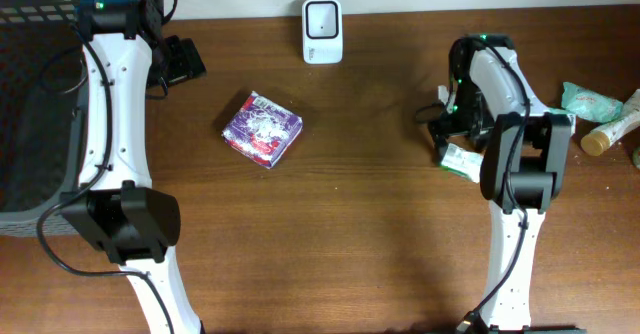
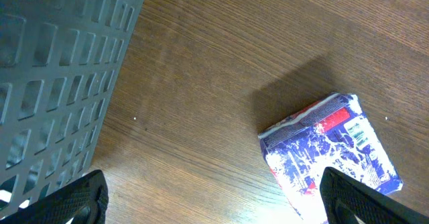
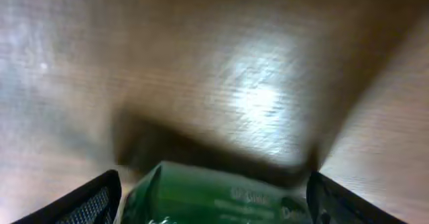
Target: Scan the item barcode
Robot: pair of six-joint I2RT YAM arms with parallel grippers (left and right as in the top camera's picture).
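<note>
A white scanner [image 1: 322, 31] stands at the table's back edge. A purple and white packet [image 1: 262, 128] lies left of centre; in the left wrist view this packet [image 2: 335, 150] shows a small barcode on its side. My left gripper [image 1: 180, 62] [image 2: 214, 200] hangs open above the wood, with the packet under its right finger. My right gripper [image 1: 448, 137] [image 3: 214, 192] is open and straddles a green box [image 1: 462, 161] [image 3: 221, 197], which lies between its fingers. The right wrist view is blurred, so contact with the box cannot be judged.
A dark mesh basket [image 1: 30, 104] [image 2: 53, 83] fills the left edge of the table. At the far right lie a green pouch [image 1: 590, 99] and a tan-capped bottle [image 1: 610, 132].
</note>
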